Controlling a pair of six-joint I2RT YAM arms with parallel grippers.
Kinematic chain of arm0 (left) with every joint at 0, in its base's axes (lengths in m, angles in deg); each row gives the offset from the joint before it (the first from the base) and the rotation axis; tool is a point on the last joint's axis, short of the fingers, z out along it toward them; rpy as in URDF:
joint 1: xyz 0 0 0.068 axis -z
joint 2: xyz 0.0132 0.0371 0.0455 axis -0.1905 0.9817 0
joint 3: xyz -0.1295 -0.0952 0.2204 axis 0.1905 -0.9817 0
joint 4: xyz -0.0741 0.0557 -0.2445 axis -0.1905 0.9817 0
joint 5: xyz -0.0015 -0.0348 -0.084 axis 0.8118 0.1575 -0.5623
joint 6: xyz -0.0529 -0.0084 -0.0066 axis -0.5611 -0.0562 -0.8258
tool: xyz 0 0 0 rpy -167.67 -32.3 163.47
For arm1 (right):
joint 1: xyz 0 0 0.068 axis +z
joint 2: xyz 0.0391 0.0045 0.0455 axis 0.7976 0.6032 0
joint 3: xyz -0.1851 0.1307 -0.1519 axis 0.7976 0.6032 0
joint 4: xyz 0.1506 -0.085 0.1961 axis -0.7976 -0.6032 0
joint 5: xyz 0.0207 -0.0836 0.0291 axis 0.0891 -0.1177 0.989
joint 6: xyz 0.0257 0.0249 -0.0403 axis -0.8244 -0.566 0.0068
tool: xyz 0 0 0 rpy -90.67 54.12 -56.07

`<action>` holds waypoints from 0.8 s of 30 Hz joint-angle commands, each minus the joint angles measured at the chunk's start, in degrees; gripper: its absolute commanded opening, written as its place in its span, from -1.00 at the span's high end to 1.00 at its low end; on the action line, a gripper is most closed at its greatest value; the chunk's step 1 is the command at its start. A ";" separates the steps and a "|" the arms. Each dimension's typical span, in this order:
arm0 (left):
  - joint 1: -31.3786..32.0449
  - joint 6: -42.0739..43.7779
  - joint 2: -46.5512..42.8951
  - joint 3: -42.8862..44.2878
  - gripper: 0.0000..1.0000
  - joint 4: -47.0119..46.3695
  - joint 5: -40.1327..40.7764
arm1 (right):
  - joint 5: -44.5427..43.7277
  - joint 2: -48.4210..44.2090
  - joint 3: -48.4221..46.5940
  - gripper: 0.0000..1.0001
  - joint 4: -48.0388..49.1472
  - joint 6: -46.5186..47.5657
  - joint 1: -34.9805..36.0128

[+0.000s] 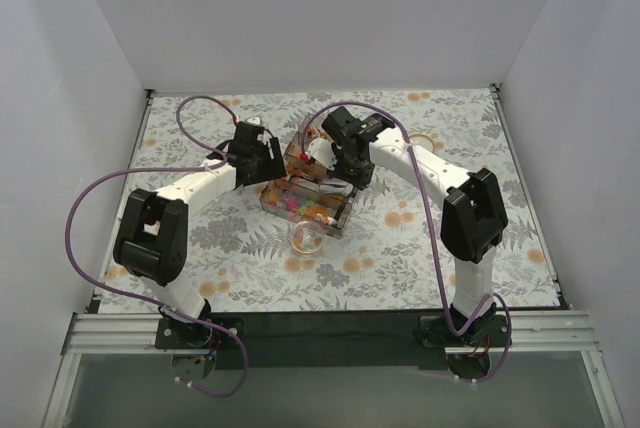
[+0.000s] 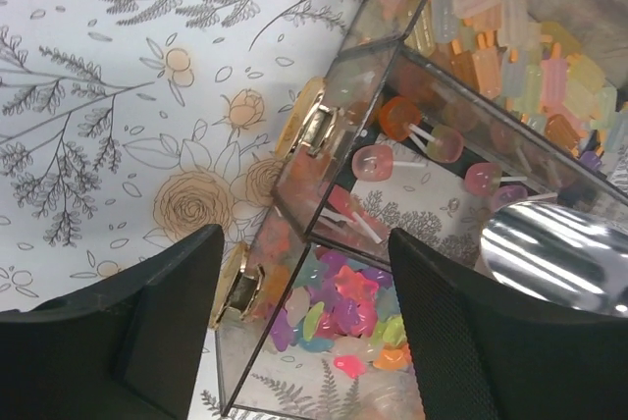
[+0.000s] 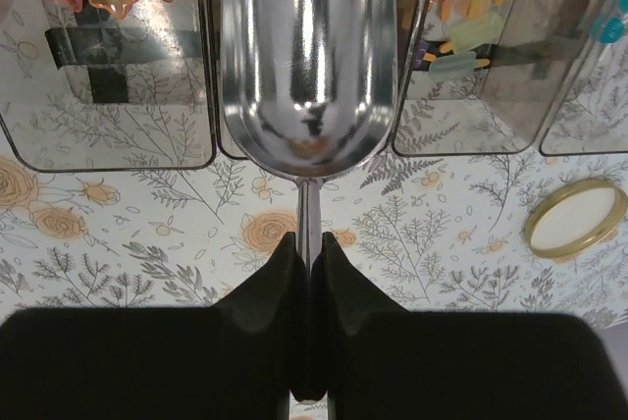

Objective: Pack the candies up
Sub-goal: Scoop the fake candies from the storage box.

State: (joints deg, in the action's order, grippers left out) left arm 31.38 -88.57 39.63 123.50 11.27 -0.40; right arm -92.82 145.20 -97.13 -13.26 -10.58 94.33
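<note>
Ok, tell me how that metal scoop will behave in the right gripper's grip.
The scoop looks like rigid polished metal, so it probably won't flex but may be slippery. The right gripper pinches only its thin handle, with the wide bowl well ahead, so it could twist or droop once loaded with candies.

no readable text, labels or numbers anywhere
</note>
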 commanded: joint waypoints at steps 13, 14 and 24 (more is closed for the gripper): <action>-0.28 2.63 5.35 5.76 0.27 -0.93 -2.48 | -1.21 9.53 -6.09 0.97 0.93 2.43 2.69; -0.28 2.37 5.79 6.11 0.28 -0.76 -2.48 | -1.12 10.58 -6.79 0.97 0.93 2.87 2.69; -0.28 0.35 6.06 6.91 0.76 -0.40 -7.22 | 4.85 17.36 -16.29 0.97 1.81 4.01 4.10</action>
State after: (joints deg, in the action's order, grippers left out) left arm 31.08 -86.43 47.00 128.36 10.52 -4.07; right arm -92.80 161.13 -110.42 -12.28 -7.94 97.54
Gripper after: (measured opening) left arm 0.203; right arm 0.152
